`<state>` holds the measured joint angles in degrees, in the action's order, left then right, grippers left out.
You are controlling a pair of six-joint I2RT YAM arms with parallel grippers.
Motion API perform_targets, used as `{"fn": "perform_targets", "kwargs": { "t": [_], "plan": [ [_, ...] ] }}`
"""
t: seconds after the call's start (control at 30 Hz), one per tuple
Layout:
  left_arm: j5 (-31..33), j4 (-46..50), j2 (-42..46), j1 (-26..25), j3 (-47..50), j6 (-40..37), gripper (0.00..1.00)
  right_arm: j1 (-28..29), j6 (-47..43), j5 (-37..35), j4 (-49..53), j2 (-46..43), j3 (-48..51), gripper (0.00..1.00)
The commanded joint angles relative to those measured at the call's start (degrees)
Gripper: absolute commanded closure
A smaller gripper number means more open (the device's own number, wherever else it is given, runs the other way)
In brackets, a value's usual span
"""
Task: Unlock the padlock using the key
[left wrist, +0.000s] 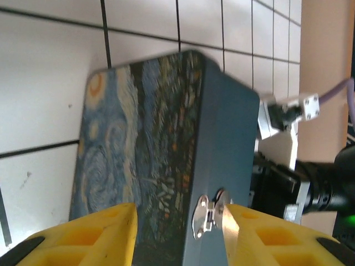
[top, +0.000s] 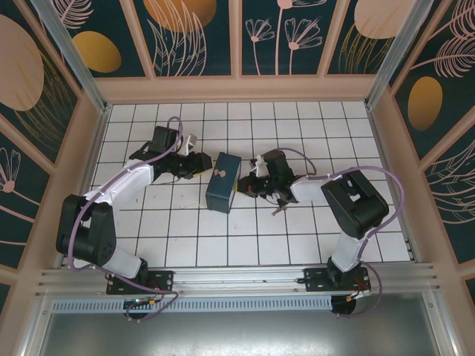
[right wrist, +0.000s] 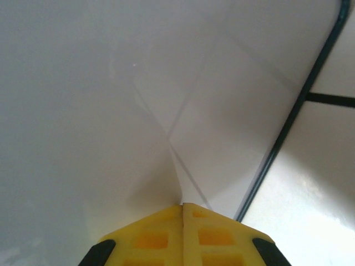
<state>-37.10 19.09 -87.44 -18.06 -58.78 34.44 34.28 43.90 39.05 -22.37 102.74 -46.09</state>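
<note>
Neither the padlock nor the key can be seen; both are hidden or out of view. The blue swirl-painted box lies on the white tiles between the two arms. In the left wrist view the box has a silvery hasp on its plain blue side. My left gripper is open and is beside the box's edge, not touching the hasp. In the top view the left gripper sits at the box's left side. My right gripper is at the box's right side. Its yellow fingertips are shut over bare tile, with nothing visible between them.
The tiled floor is ringed by a raised tan wall. Part of the right arm's wrist and its white camera bracket stands just beyond the box. A purple cable loops over the right arm.
</note>
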Motion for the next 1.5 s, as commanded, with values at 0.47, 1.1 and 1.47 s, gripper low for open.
{"fn": "perform_targets", "kwargs": {
  "t": [0.47,1.1,1.47],
  "plan": [
    [2.58,2.2,-5.58,-0.37,-12.32,-2.66,0.57,2.67,-1.22,-0.4,-3.42,21.14,-25.65,0.94],
    [-0.95,-12.44,-18.39,0.44,-15.98,3.24,0.6,-2.64,-11.85,-8.4,9.31,17.59,-23.53,0.84],
    [-0.75,-3.37,-8.18,9.86,-19.13,-1.16,0.55,-1.24,-9.15,-7.5,6.48,8.42,-20.81,0.84]
  ]
}}
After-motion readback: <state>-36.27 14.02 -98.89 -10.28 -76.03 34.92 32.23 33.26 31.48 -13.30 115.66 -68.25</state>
